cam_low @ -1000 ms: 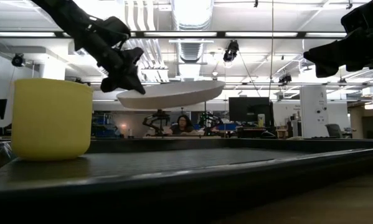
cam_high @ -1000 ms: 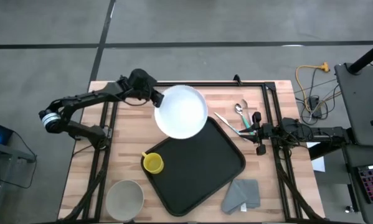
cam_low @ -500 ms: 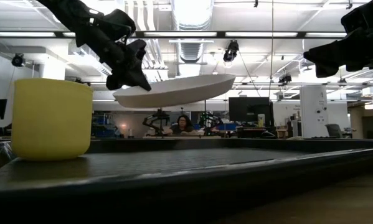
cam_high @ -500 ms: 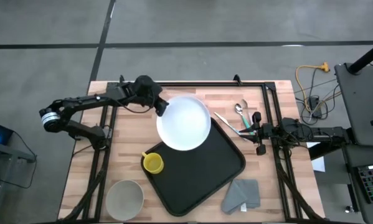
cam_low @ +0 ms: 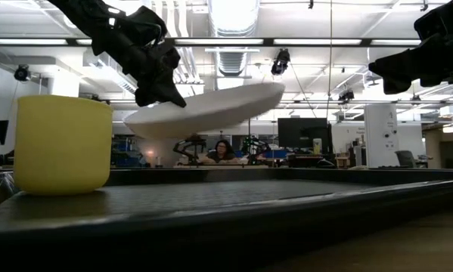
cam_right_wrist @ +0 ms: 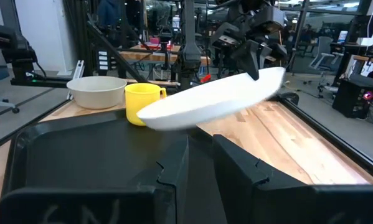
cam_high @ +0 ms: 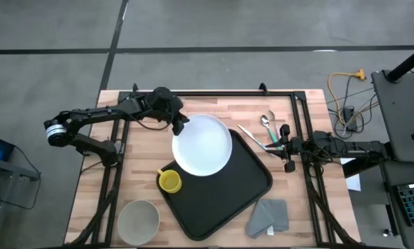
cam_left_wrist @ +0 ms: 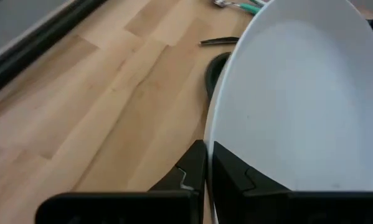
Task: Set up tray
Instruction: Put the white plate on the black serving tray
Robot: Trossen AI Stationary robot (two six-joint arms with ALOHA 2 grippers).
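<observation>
The black tray [cam_high: 227,194] lies askew on the wooden table, with a yellow cup [cam_high: 169,181] standing on its left corner. My left gripper [cam_high: 182,124] is shut on a round white plate [cam_high: 202,144], which hovers over the tray's far corner. The low view shows the plate [cam_low: 203,109] tilted and well above the tray floor [cam_low: 287,204]. My right gripper [cam_high: 284,147] waits at the table's right side, beside the tray; its fingers stand a little apart and are open on nothing [cam_right_wrist: 201,146]. My left gripper pinches the plate's rim [cam_left_wrist: 210,134] at its far-left side between the two fingers. The fingers [cam_low: 162,94] slant down onto it from the table's far-left. The plate is lifted clear and tilted, the side away from the fingers lower.
A beige bowl [cam_high: 138,220] stands on the table near the tray's near-left side. A folded grey cloth [cam_high: 269,216] lies at the tray's near-right. Cutlery [cam_high: 265,128] lies between the tray and my right gripper. Black frame rails run along both table sides.
My left gripper has moved toward the table's near edge and a little right, carrying the plate from the bare wood to above the tray's far corner. The plate has tipped further during the move.
</observation>
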